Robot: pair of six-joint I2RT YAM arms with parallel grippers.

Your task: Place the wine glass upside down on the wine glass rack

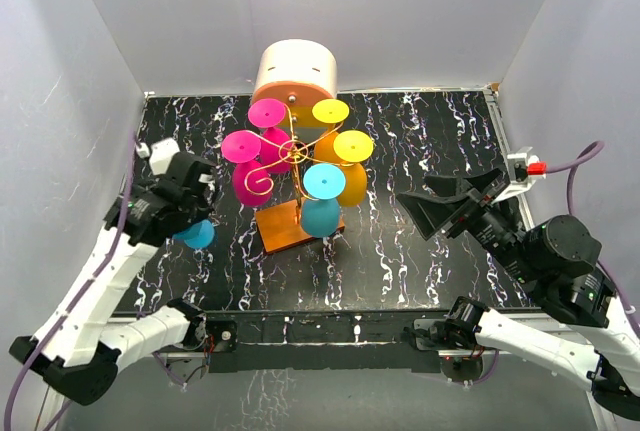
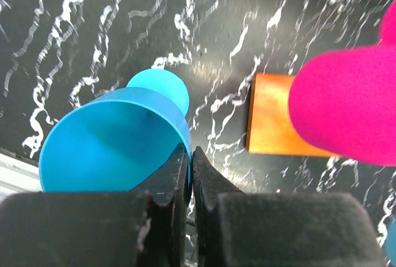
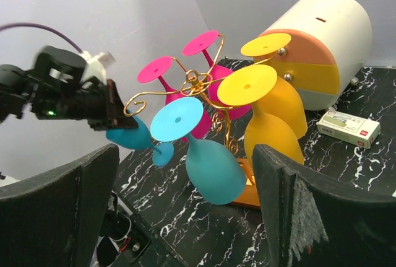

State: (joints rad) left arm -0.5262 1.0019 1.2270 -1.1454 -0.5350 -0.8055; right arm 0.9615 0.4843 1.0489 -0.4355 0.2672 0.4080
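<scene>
The left fingers [image 2: 168,180] are seen in the left wrist view pinched shut on the rim of the blue wine glass [image 2: 111,143], over the bench [image 2: 124,19] and left of the wine glass rack [image 1: 280,229]. The right fingers [image 3: 62,211] are spread wide and empty. A small box [image 3: 348,128] beside the cylinder [image 3: 315,44] is shown only by the right wrist view.

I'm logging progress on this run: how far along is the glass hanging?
Five glasses already hang upside down on the wine glass rack. The left claw grips a blue wine glass by its rim, left of the rack, not yet hung. Remaining: slide its stem into the free scroll arm. Right claw is open, empty.
</scene>
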